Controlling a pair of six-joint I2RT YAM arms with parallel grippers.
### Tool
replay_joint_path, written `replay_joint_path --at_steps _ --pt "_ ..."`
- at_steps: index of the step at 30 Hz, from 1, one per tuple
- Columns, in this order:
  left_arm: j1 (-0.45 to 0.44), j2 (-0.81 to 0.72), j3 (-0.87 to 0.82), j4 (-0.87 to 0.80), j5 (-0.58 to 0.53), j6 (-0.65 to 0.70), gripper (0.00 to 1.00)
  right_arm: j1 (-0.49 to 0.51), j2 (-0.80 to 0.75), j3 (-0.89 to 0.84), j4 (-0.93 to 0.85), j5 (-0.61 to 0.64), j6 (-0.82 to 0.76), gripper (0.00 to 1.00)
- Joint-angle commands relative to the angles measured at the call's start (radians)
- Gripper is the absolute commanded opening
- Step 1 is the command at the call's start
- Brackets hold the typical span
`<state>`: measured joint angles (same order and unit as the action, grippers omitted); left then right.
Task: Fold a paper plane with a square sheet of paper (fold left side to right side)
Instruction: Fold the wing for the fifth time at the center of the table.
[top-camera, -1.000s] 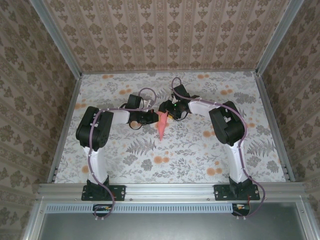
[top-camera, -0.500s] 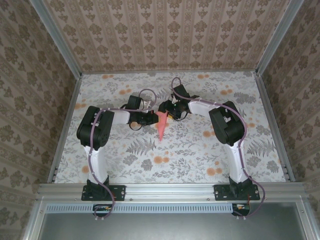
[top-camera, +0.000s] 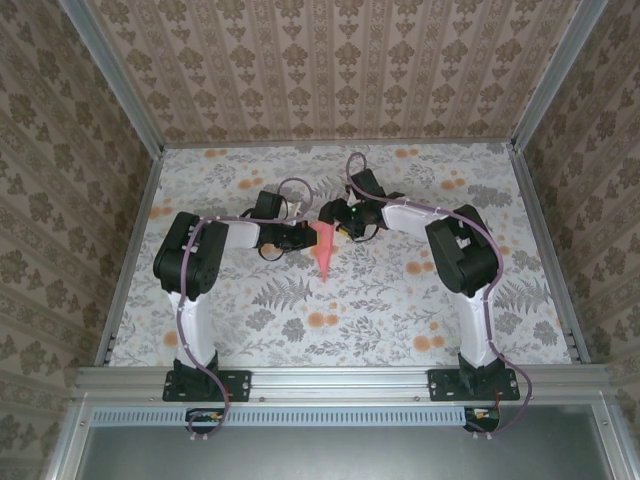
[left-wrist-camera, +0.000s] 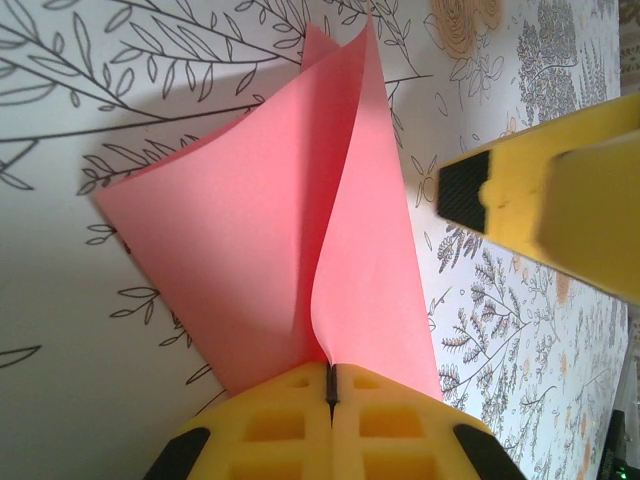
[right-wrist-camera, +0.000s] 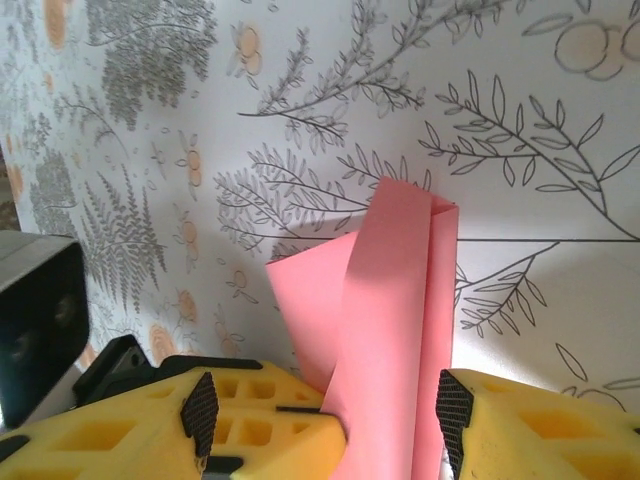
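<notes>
The paper plane (top-camera: 323, 250) sits near the middle of the table (top-camera: 400, 300), already a slim dart with its tip toward 6 o'clock. The left claw (left-wrist-camera: 331, 385), reaching in from 9 o'clock, is clenched on the paper near its wide end. The right claw (right-wrist-camera: 327, 415), from 3 o'clock, is released, its fingers apart on either side of the layers. Folding looks mostly done, but the flaps gape loose, so the last crease likely needs pressing flat.

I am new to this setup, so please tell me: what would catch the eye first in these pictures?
The half-folded pink paper plane stands out at mid-table against the floral table. The left gripper is shut on it; the right gripper is open, with the paper between its fingers.
</notes>
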<state>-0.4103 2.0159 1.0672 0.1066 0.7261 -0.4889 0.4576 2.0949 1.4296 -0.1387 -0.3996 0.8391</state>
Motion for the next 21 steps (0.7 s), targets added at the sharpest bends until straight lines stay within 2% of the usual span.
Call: replay_joint_path --at_steps 1,7,8,11,21 --pt "-0.002 0.052 -0.026 -0.050 -0.045 0.041 0.00 -0.004 -0.066 -0.024 -0.012 0.025 -0.026 0.58" --pt "-0.004 0.050 -0.025 -0.054 -0.048 0.041 0.00 0.010 -0.051 -0.054 0.010 -0.021 -0.009 0.13" --pt "-0.004 0.050 -0.025 -0.054 -0.049 0.043 0.00 0.013 -0.045 -0.052 0.008 -0.020 -0.009 0.08" --pt "-0.004 0.046 -0.024 -0.058 -0.053 0.044 0.00 0.018 -0.029 -0.047 -0.011 -0.014 -0.011 0.04" --pt "-0.004 0.043 -0.023 -0.069 -0.059 0.051 0.00 0.024 0.030 -0.022 -0.032 -0.030 -0.021 0.02"
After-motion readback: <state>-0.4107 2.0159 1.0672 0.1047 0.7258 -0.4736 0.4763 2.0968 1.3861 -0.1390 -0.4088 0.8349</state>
